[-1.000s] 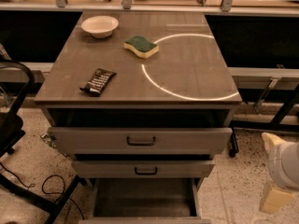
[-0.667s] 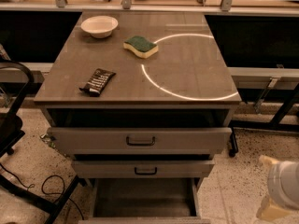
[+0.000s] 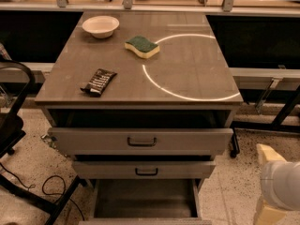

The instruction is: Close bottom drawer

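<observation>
- The bottom drawer [image 3: 145,199] is pulled out farthest of the three. Its front reaches the lower edge of the view and its dark inside is in plain sight, the same as a second ago.
- The gripper [image 3: 276,186] is at the lower right, over the speckled floor and well apart from the drawer. It sits lower than a second ago and slightly further left. It is open and holds nothing.
- The middle drawer [image 3: 144,169] and the top drawer [image 3: 140,141] both stand partly out, unchanged.
- On the cabinet top [image 3: 197,78], the dark packet [image 3: 98,82], the green and yellow sponge [image 3: 142,46] and the white bowl [image 3: 100,26] have not moved.
</observation>
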Controlling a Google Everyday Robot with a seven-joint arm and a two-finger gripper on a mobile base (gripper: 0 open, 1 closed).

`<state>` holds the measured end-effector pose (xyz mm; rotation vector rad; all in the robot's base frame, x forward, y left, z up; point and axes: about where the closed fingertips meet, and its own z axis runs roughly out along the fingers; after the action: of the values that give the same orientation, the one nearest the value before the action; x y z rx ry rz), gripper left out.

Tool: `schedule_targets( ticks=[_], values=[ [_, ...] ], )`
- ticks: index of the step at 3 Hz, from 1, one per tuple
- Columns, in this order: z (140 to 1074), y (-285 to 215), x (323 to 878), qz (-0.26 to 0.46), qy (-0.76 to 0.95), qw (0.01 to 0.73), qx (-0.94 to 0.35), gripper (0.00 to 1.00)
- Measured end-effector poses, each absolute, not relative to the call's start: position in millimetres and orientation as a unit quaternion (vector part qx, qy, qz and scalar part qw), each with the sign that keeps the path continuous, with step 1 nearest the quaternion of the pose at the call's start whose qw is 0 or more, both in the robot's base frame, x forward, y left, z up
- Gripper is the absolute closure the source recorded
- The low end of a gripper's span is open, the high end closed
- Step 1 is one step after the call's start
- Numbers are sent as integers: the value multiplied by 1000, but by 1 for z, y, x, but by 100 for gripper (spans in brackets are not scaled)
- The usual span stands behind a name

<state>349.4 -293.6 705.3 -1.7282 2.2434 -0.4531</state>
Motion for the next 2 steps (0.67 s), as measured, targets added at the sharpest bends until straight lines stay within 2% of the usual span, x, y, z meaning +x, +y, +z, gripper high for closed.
schedule_targets(
  ticks=[1, 2],
  values=[
    [713, -282, 344, -212, 756, 141, -603, 0],
    [680, -310, 327, -227, 765, 118, -591, 0]
  ],
)
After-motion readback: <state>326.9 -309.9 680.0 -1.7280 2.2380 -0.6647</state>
